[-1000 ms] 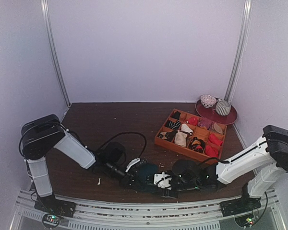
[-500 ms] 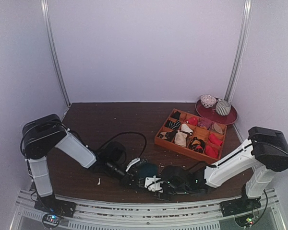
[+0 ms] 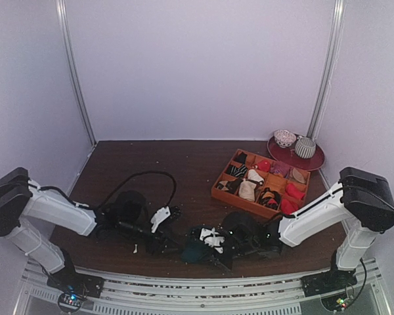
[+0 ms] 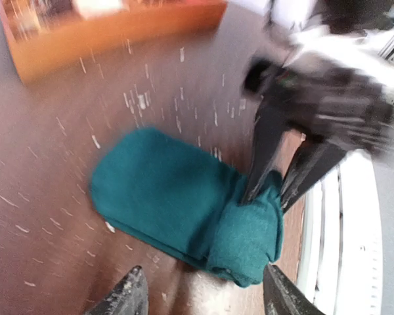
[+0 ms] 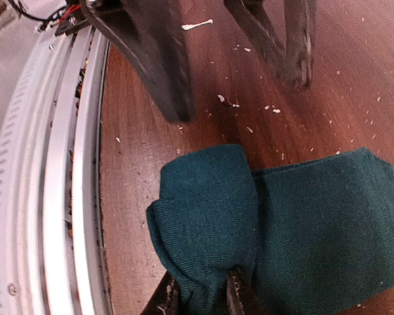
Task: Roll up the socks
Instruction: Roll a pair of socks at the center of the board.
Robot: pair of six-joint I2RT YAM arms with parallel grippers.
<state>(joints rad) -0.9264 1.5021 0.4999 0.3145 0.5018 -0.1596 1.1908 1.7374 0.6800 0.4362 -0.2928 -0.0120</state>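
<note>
while the right gripper (image 5: 200, 303) pinches the doubled-over end of the dark teal fabric socks (image 5: 302, 216), its two black fingers (image 5: 236, 295) sit close together with a ridge of cloth squeezed between them. socks lie flat on the dark brown wooden table (image 3: 151, 170), near its front edge, just beside the white metal rail (image 5: 52, 164), roughly midway between the two arms. top view puts the socks (image 3: 197, 249) between both wrists, well apart from the orange compartment tray (image 3: 218, 191) of rolled socks to the rear right. rail-side end is folded back on itself into a thick lump; the rest runs out as a single flat band away from the rail. left wrist view: socks (image 4: 177, 203) lie just ahead of the left gripper (image 4: 203, 295), with the right gripper (image 4: 266, 200) coming down onto the folded end from the upper right, tips buried in the fold. left gripper is spread wide, holds nothing, tips not touching the cloth. right wrist view confirms it: left gripper (image 5: 240, 98) stands with both dark fingers (image 5: 157, 65) above the table surface, a strip of bare wood between them and the socks. left wrist frame is motion-blurred. pale crumbs are scattered over the table around the socks. tray edge (image 4: 118, 33) shows at the top of the left wrist view.
</note>
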